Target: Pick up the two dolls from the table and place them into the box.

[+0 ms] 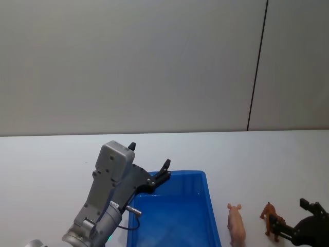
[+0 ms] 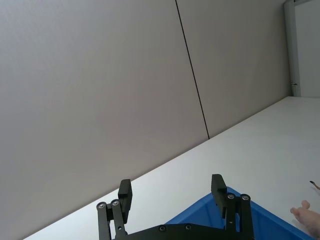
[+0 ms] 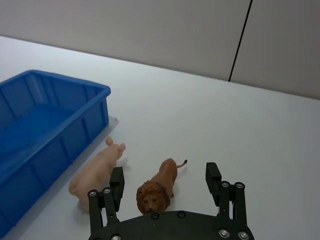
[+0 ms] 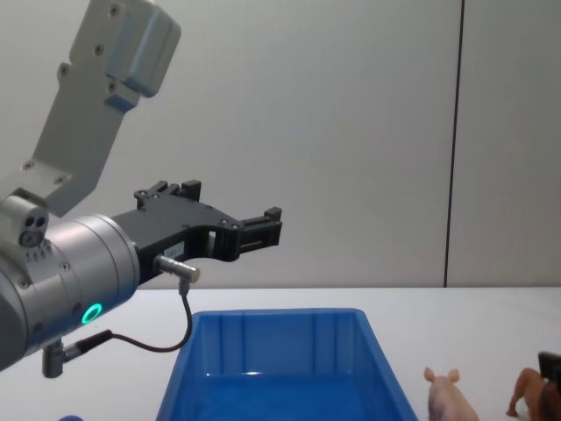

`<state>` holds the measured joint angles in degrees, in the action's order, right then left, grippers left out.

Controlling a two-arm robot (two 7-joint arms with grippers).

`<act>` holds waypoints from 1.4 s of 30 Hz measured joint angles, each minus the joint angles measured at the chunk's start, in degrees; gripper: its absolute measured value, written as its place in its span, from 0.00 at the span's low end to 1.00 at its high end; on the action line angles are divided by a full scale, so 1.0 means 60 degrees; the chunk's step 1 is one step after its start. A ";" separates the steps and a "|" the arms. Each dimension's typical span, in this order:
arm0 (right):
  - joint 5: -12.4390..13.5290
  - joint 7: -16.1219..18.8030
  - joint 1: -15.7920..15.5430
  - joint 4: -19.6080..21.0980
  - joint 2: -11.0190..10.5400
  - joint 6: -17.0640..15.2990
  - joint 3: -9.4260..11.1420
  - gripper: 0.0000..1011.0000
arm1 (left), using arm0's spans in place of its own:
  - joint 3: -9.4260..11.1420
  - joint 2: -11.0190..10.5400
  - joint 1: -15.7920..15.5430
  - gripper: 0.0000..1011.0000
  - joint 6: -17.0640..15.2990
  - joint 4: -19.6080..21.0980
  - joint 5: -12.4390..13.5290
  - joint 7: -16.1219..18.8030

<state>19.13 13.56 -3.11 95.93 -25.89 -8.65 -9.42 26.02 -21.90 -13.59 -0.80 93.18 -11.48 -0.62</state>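
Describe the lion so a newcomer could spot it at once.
Find the blue box on the white table, below the left gripper. Right of it, past the pink pig, the lion stands at the open right gripper. It alone is brown and maned.

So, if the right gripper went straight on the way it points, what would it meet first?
Probably the lion, standing between the right gripper's open fingers, though depth is unclear.
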 joint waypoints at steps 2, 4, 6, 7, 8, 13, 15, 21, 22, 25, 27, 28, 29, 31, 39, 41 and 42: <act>-0.0015 0.0074 0.0000 -0.0083 -0.0006 -0.0051 -0.0008 0.99 | 0.0000 0.0000 0.0000 0.99 0.0000 0.0000 0.0000 0.0000; -0.0030 0.0139 0.0003 -0.0166 -0.0005 -0.0104 -0.0023 0.99 | 0.0000 0.0000 0.0000 0.99 0.0000 0.0000 0.0000 0.0000; -0.0033 0.0155 0.0007 -0.0200 -0.0001 -0.0118 -0.0032 0.99 | 0.0000 0.0001 0.0000 0.99 0.0000 0.0000 0.0000 0.0000; -0.0039 0.0184 0.0014 -0.0252 0.0010 -0.0148 -0.0045 0.99 | 0.0000 0.0000 0.0000 0.99 0.0000 0.0000 0.0000 0.0000; -0.0044 0.0210 0.0024 -0.0307 0.0028 -0.0178 -0.0061 0.99 | 0.0000 0.0000 0.0000 0.99 0.0000 0.0000 0.0000 0.0000; -0.0056 0.0248 0.0081 -0.0490 0.0105 -0.0239 -0.0119 0.99 | 0.0000 0.0000 0.0000 0.99 0.0000 0.0000 0.0000 0.0000; -0.0067 0.0258 0.0115 -0.0573 0.0148 -0.0262 -0.0150 0.99 | 0.0000 0.0000 0.0000 0.99 0.0000 0.0000 0.0000 0.0000; -0.0113 0.0280 0.0222 -0.0772 0.0277 -0.0328 -0.0234 0.95 | 0.0000 0.0000 0.0000 0.99 0.0000 0.0000 0.0000 0.0000; -0.0120 0.0280 0.0236 -0.0798 0.0295 -0.0335 -0.0245 0.95 | 0.0000 0.0000 0.0000 0.99 0.0000 0.0000 0.0000 0.0000; -0.0141 0.0283 0.0303 -0.0905 0.0365 -0.0364 -0.0287 0.86 | 0.0000 0.0000 0.0000 0.99 0.0000 0.0000 0.0000 0.0000; -0.0148 0.0283 0.0337 -0.0959 0.0399 -0.0374 -0.0305 0.81 | 0.0000 0.0000 0.0000 0.99 0.0000 0.0000 0.0000 0.0000; -0.0153 0.0283 0.0370 -0.1003 0.0426 -0.0383 -0.0318 0.77 | 0.0000 0.0001 0.0000 0.99 0.0000 0.0000 0.0000 0.0000; -0.0155 0.0283 0.0390 -0.1031 0.0443 -0.0386 -0.0327 0.75 | 0.0000 0.0000 0.0000 0.99 0.0000 0.0000 0.0000 0.0000; -0.0156 0.0283 0.0436 -0.1097 0.0479 -0.0391 -0.0344 0.70 | 0.0000 0.0000 0.0000 0.99 0.0000 0.0000 0.0000 0.0000; -0.0162 0.0233 0.0562 -0.1245 0.0575 -0.0343 -0.0371 0.45 | 0.0000 0.0000 0.0000 0.99 0.0000 0.0000 0.0000 0.0000; -0.0183 0.0194 0.0584 -0.1252 0.0595 -0.0288 -0.0373 0.42 | 0.0000 0.0000 0.0000 0.99 0.0000 0.0000 0.0000 0.0000; -0.0204 0.0160 0.0591 -0.1251 0.0600 -0.0234 -0.0373 0.42 | 0.0001 0.0000 0.0000 0.99 0.0000 0.0000 0.0000 0.0000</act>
<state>17.90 14.52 0.44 88.42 -22.29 -10.06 -11.66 26.03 -21.90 -13.59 -0.80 93.18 -11.48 -0.62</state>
